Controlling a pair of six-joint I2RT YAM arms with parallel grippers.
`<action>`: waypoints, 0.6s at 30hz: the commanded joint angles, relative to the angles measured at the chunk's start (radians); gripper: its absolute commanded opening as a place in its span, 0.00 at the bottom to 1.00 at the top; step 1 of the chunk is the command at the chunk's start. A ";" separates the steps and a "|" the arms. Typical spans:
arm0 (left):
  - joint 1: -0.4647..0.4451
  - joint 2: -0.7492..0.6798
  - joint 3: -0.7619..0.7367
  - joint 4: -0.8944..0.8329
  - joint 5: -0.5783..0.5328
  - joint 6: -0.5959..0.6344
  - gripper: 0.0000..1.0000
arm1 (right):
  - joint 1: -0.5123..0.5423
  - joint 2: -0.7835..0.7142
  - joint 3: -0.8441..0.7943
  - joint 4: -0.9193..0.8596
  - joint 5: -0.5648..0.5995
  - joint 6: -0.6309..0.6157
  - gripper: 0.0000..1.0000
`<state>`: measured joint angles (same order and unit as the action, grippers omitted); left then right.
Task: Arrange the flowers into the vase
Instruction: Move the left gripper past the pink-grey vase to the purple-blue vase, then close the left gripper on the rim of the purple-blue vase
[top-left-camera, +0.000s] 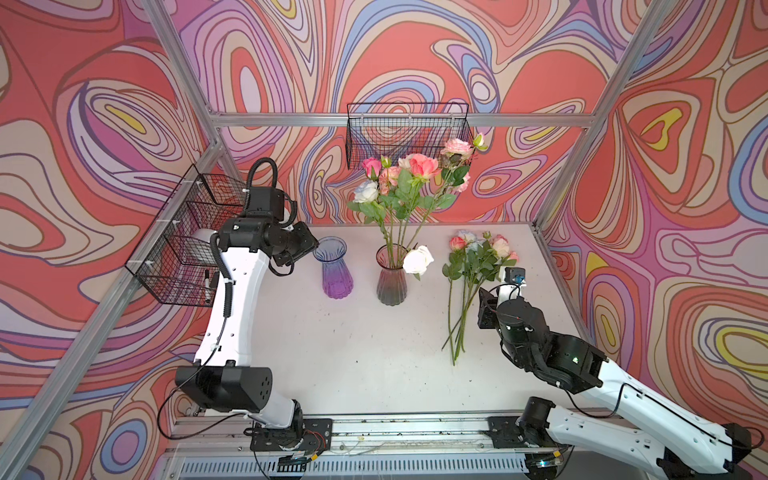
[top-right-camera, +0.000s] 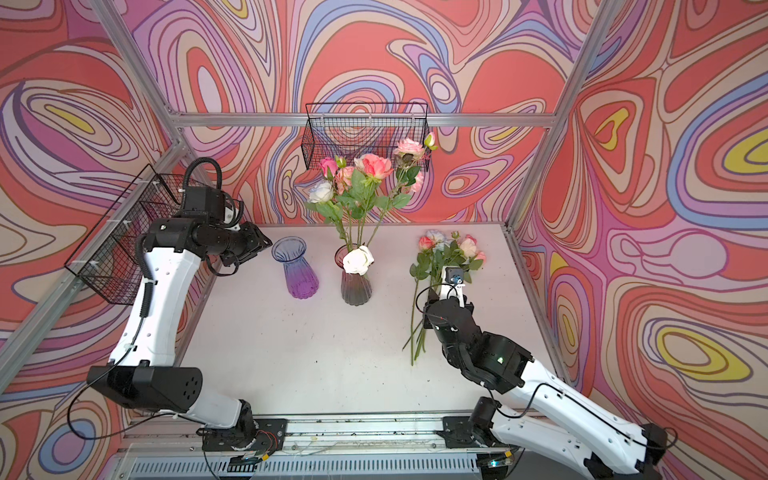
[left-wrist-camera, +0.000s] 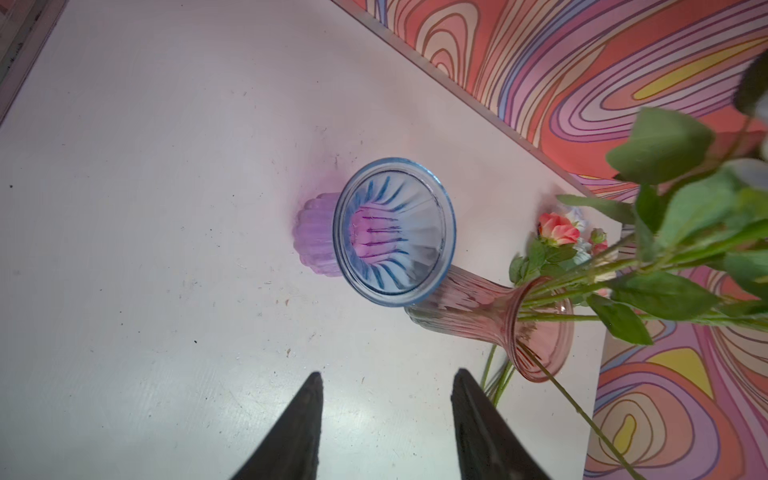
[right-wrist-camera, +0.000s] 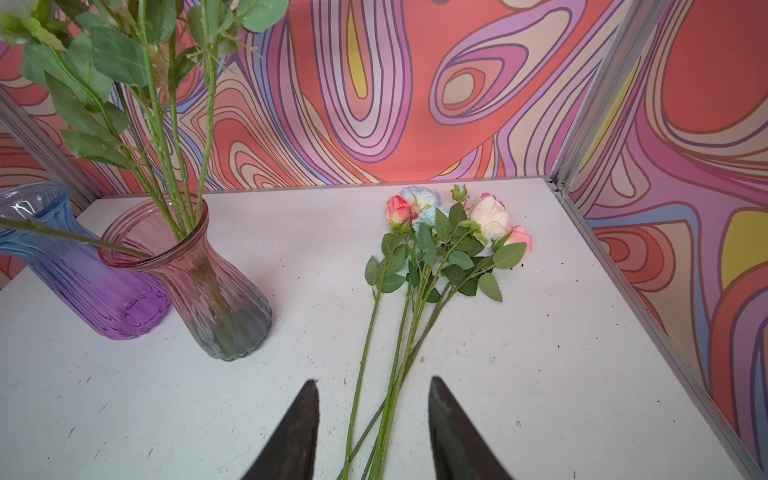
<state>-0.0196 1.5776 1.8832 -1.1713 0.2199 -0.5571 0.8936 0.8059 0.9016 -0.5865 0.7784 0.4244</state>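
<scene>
- Right end effector (right-wrist-camera: 372, 380), jaws apart, over stems of loose flowers (right-wrist-camera: 440, 249) right on the bench (right-wrist-camera: 561, 353), seemingly not touching.
- Left end effector (left-wrist-camera: 386, 374), apart, by blue vase (left-wrist-camera: 395, 232).
- Other roses (top-left-camera: 409, 174) stand in pink vase (top-left-camera: 390, 286).

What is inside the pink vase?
Several green rose stems stand in the pink vase. A white rose head covers part of the mouth in both top views, and the dark ribbed base blurs the stem ends.
</scene>
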 joint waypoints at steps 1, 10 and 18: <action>0.010 0.068 0.056 -0.067 -0.093 0.068 0.51 | 0.004 -0.019 0.015 -0.019 0.002 0.007 0.44; 0.014 0.222 0.061 -0.016 -0.071 0.120 0.41 | 0.003 -0.034 0.017 -0.050 0.026 0.015 0.45; 0.015 0.302 0.080 0.021 -0.032 0.154 0.30 | 0.004 -0.034 0.027 -0.086 0.043 0.029 0.45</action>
<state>-0.0120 1.8641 1.9312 -1.1553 0.1730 -0.4400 0.8936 0.7750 0.9024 -0.6380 0.7975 0.4370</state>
